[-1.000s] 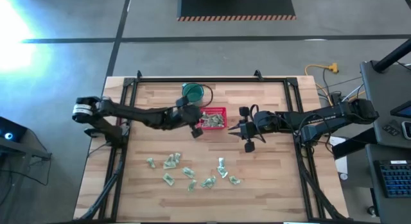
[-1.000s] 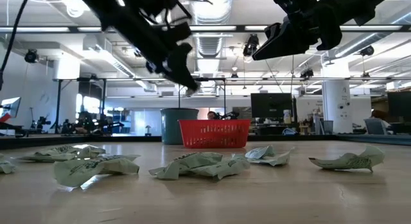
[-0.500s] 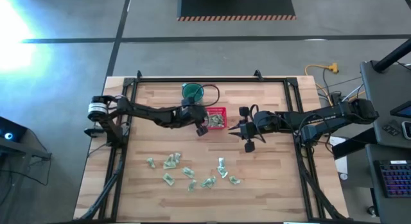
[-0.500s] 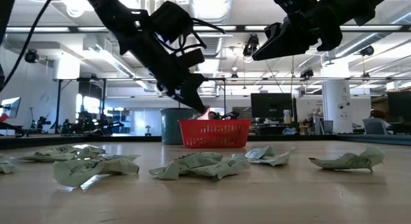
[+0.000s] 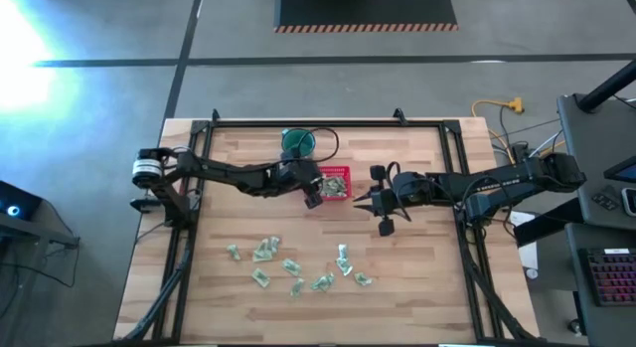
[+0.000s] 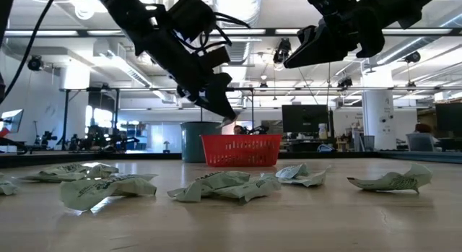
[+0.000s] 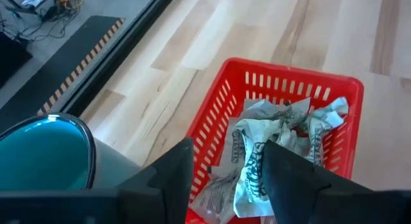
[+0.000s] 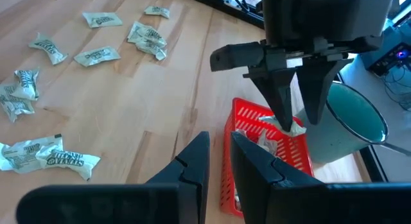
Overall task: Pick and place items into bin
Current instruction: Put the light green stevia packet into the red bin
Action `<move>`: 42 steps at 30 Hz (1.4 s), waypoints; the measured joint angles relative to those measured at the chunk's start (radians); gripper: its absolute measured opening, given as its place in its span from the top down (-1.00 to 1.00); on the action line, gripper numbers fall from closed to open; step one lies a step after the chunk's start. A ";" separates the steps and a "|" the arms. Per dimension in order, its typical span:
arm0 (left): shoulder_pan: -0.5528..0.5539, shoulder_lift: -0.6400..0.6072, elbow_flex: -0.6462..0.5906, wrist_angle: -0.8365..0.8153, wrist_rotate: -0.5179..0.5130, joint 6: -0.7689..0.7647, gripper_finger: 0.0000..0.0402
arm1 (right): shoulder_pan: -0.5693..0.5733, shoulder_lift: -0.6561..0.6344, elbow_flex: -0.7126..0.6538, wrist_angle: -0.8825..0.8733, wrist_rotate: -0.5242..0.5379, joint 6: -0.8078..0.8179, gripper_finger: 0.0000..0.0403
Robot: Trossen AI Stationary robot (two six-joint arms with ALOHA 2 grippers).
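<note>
- The step in hand is judged to be a drop: the left gripper (image 5: 311, 195) is held over the nine o'clock edge of the red basket (image 5: 343, 172), at the twelve o'clock side of the worktop (image 5: 417, 277).
- In the right wrist view its fingers (image 8: 280, 99) are parted, and a pale wrapped piece (image 8: 295, 128) is seen at their tips just above the basket; whether it is already free cannot be told.
- More wrapped pieces are piled inside the basket (image 7: 286, 131), beside the green cup (image 5: 297, 141) at its ten o'clock.
- The remaining pieces (image 5: 293, 265) are scattered at the six o'clock side of the worktop, well apart from the basket.
- The right gripper (image 5: 386, 221) is kept at three o'clock of the basket, narrowly parted and holding nothing.
- Next, a lift clear of the rim and a reach toward six o'clock for another piece are called for.
- Against a second ago, the left gripper has been carried from eight o'clock of the basket onto its edge, and its fingers have been opened.
</note>
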 joint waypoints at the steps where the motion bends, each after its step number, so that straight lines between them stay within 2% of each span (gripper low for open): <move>1: 0.000 -0.001 0.000 -0.002 0.005 -0.013 0.19 | 0.000 0.000 0.000 0.000 0.000 0.000 0.74; 8: 0.000 -0.013 0.021 -0.140 0.070 -0.077 0.17 | 0.000 0.000 -0.001 0.001 0.000 0.000 0.74; 13: 0.000 -0.027 0.017 -0.094 0.172 -0.071 0.17 | 0.000 0.000 -0.001 0.000 -0.001 0.000 0.74; 15: 0.003 -0.028 0.017 -0.079 0.156 -0.070 0.17 | 0.000 0.000 -0.001 0.001 -0.001 0.000 0.74; 18: 0.009 -0.028 0.020 -0.119 0.021 -0.125 0.17 | 0.000 0.000 -0.001 0.001 -0.002 0.001 0.74; 26: 0.008 -0.028 0.019 -0.077 0.179 -0.047 0.17 | 0.000 0.000 -0.001 0.001 -0.002 0.003 0.74; 32: 0.004 -0.032 0.019 -0.077 0.160 -0.057 0.17 | 0.000 0.000 -0.001 0.001 -0.003 0.001 0.74; 35: -0.015 -0.053 0.016 -0.079 0.214 -0.049 0.17 | 0.000 0.000 -0.002 0.000 -0.002 0.001 0.74; 42: -0.125 -0.161 -0.025 -0.229 0.225 -0.049 0.17 | 0.000 0.004 -0.006 0.001 -0.014 0.033 0.74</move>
